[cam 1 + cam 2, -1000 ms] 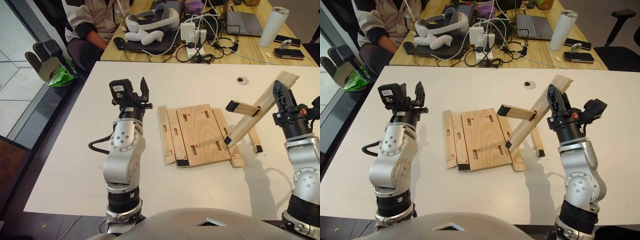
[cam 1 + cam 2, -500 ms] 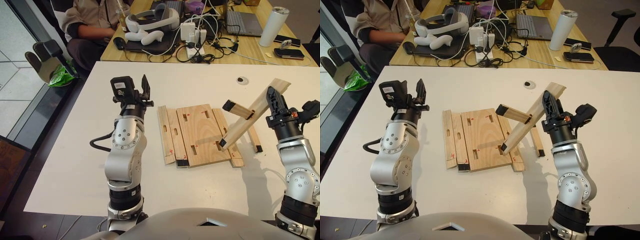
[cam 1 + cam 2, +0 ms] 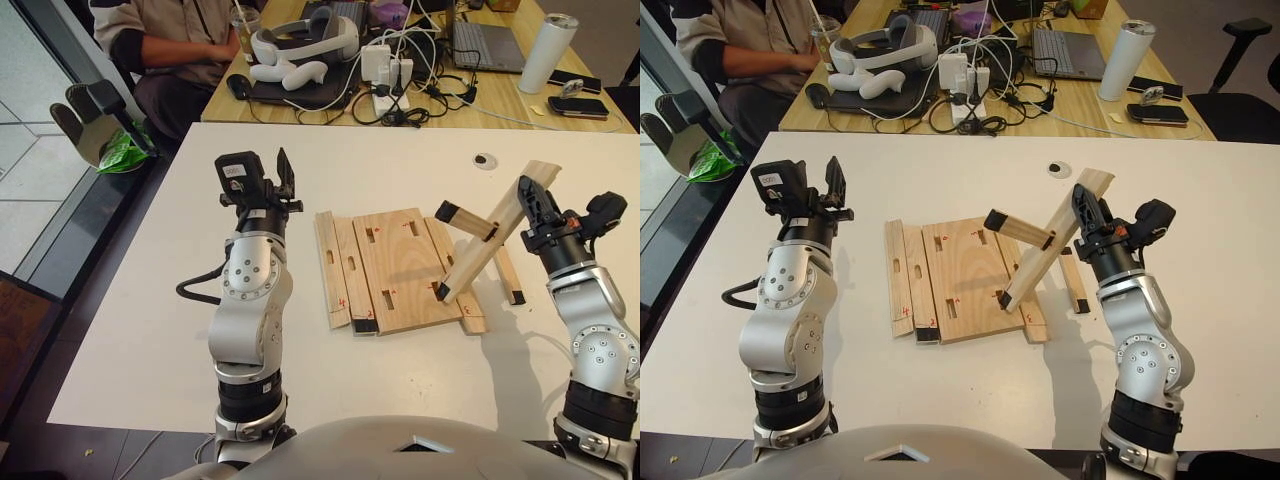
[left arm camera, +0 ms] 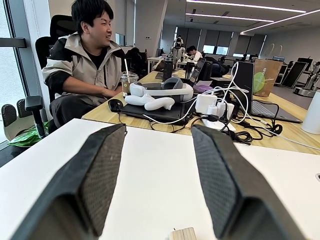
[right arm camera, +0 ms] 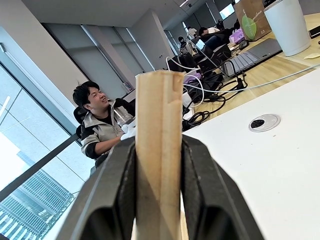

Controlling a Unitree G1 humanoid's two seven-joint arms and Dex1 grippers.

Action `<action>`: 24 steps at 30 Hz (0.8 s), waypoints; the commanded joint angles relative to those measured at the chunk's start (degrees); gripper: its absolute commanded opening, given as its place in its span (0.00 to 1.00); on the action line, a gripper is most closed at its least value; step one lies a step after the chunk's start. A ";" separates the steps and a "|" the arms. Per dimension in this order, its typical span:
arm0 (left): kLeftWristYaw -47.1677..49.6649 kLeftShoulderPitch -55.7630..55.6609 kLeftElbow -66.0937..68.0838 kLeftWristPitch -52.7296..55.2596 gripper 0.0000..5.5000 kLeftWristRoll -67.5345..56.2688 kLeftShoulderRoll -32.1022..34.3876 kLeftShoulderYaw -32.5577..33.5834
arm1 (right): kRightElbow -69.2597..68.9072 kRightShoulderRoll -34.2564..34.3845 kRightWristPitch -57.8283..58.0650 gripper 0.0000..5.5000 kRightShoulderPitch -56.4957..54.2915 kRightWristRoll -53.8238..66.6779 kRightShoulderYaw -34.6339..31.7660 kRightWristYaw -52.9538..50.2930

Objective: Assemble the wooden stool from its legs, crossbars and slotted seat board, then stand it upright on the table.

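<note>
The slotted seat board (image 3: 405,268) lies flat in the middle of the white table, with wooden bars (image 3: 333,265) along its left side and more bars (image 3: 510,275) at its right. My right gripper (image 3: 527,205) is shut on a wooden leg (image 3: 490,237) that carries a crossbar (image 3: 466,221). The leg slants down to the left, and its black-tipped foot (image 3: 441,291) rests at the board's right edge. The leg (image 5: 157,150) stands between the pads in the right wrist view. My left gripper (image 3: 283,172) is part open and level, left of the wooden parts, holding nothing; its pads (image 4: 100,172) stand apart.
A round cable grommet (image 3: 485,159) sits on the table behind the board. Beyond the table's far edge, a wooden desk (image 3: 500,110) carries a headset, cables, a laptop, a tumbler (image 3: 546,50) and phones. A seated person is at its left end.
My right gripper has carried the leg assembly left and lower, so its foot now meets the board's right edge. The left arm has stayed roughly where it was.
</note>
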 commanded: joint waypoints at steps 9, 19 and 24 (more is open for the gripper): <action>1.04 1.18 -0.13 -0.88 0.44 0.21 -1.91 -1.27 | -3.78 -1.84 -8.98 0.18 -0.16 -16.48 8.17 6.41; -0.95 0.72 -2.03 1.19 0.44 -0.11 0.65 1.21 | -11.70 -4.25 -12.45 0.18 6.94 -18.71 8.68 14.17; -1.19 0.53 -4.94 3.27 0.44 0.11 1.71 4.16 | -16.50 -12.05 -6.14 0.18 12.44 -10.63 3.03 19.19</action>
